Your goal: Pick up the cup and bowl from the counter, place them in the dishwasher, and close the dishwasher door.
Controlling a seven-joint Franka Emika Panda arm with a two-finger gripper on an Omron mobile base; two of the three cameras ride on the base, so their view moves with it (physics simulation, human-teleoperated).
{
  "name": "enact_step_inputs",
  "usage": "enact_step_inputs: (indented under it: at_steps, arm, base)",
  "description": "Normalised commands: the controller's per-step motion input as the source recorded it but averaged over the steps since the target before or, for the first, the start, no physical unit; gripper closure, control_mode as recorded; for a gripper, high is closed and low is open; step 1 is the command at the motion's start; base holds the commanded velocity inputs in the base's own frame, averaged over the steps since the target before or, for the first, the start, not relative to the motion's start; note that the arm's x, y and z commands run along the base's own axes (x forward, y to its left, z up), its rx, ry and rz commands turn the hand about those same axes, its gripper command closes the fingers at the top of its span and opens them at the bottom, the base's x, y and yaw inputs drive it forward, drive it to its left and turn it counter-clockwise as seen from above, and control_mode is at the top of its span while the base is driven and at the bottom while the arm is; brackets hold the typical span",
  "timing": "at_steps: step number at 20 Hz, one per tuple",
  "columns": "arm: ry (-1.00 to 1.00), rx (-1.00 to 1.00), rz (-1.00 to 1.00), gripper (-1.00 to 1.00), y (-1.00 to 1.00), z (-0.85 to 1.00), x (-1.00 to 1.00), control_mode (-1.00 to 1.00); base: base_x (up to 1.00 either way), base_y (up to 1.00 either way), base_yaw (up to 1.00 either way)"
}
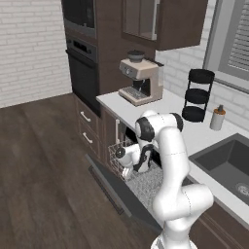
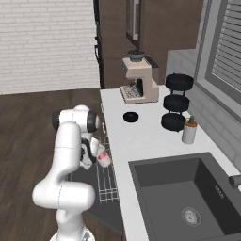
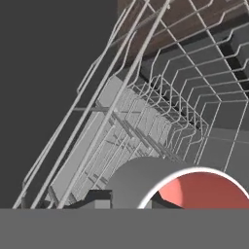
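Note:
My gripper (image 2: 96, 156) is shut on the cup (image 2: 103, 159), a pale-grey cylinder with a red inside, tilted on its side just above the pale wire rack (image 2: 106, 181) of the open dishwasher. In the hand view the cup (image 3: 163, 185) lies across the bottom with its red inside to the right, and the rack's wires (image 3: 160, 112) lie close beyond it. The dishwasher door (image 1: 111, 184) hangs down flat and open in front of the cabinets. The small black bowl (image 2: 130, 116) rests on the pale counter (image 2: 141, 141), apart from the arm.
A coffee machine (image 2: 139, 85) stands at the back of the counter. To its right are a black three-tier stand (image 2: 176, 101) and a pump bottle (image 2: 189, 130). A dark sink (image 2: 183, 197) lies to the right. A black wall oven (image 1: 82, 68) rises left of the counter.

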Motion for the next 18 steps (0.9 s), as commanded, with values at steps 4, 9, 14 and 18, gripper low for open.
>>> enact_step_inputs:
  at_steps: [4, 9, 14, 18]
  arm:
    - [0.05, 0.02, 0.13, 1.00, -0.11, -0.52, 0.18, -1.00]
    - [0.07, 0.01, 0.12, -1.00, 0.06, -0.70, 0.02, -1.00]
    - [0.00, 0.00, 0.11, -1.00, 0.01, -0.33, 0.00, -1.00]
    - [0.00, 0.00, 0.10, -1.00, 0.63, 0.57, -0.31, -1.00]
  base:
    - [0.00, 0.00, 0.00]
    - [0.00, 0.00, 0.00]
    - [0.00, 0.00, 0.00]
    - [0.00, 0.00, 0.00]
